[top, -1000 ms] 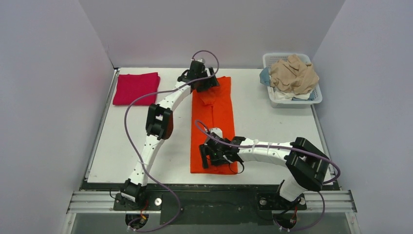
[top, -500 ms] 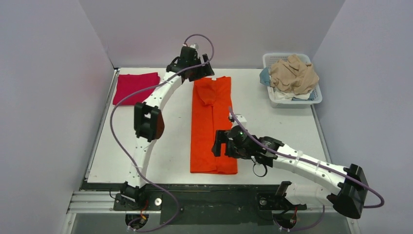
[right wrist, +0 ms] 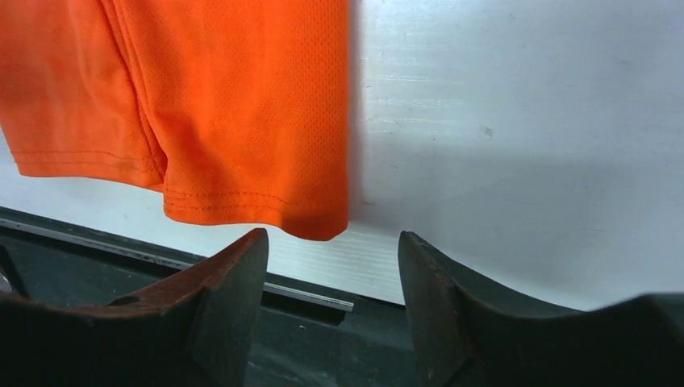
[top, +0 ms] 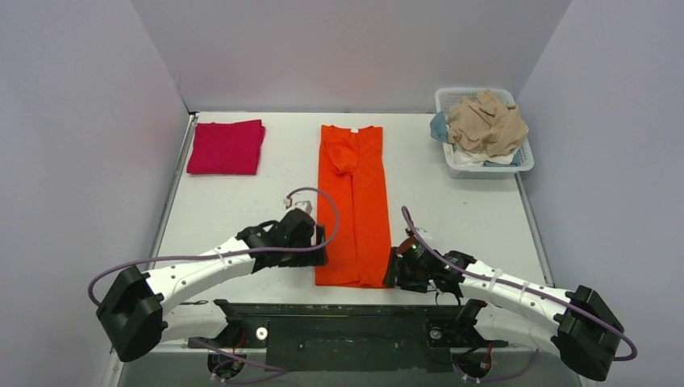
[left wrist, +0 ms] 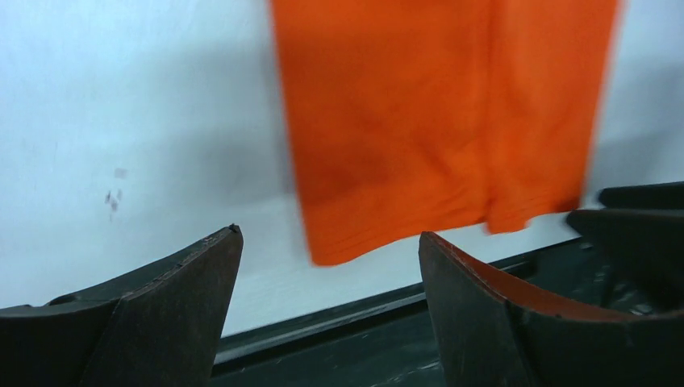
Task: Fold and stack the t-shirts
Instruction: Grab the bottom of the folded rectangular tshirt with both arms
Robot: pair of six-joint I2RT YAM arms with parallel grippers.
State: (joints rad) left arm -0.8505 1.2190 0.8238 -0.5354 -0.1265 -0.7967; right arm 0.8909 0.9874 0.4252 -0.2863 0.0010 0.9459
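White matte table (top: pixel 242 210) inside pale grey walls; faint streaks and a few dark specks on the surface.

Orange t-shirt (top: pixel 352 205): fine mesh knit with a double-stitched hem, folded into a long narrow strip running from the far edge to the near edge at table centre. The layers overlapped unevenly at the hem.

Red t-shirt (top: pixel 227 147): folded to a flat rectangle at the far-left corner.

White lattice plastic basket (top: pixel 489 168) at far right, heaped with a crumpled beige garment (top: pixel 486 122) over white and blue cloth.

Left gripper (left wrist: pixel 329 234): fingers spread wide, holding nothing, low by the hem's left corner. Contact with the cloth could not be judged.

Right gripper (right wrist: pixel 331 234): likewise spread wide and empty, framing the hem's right corner.
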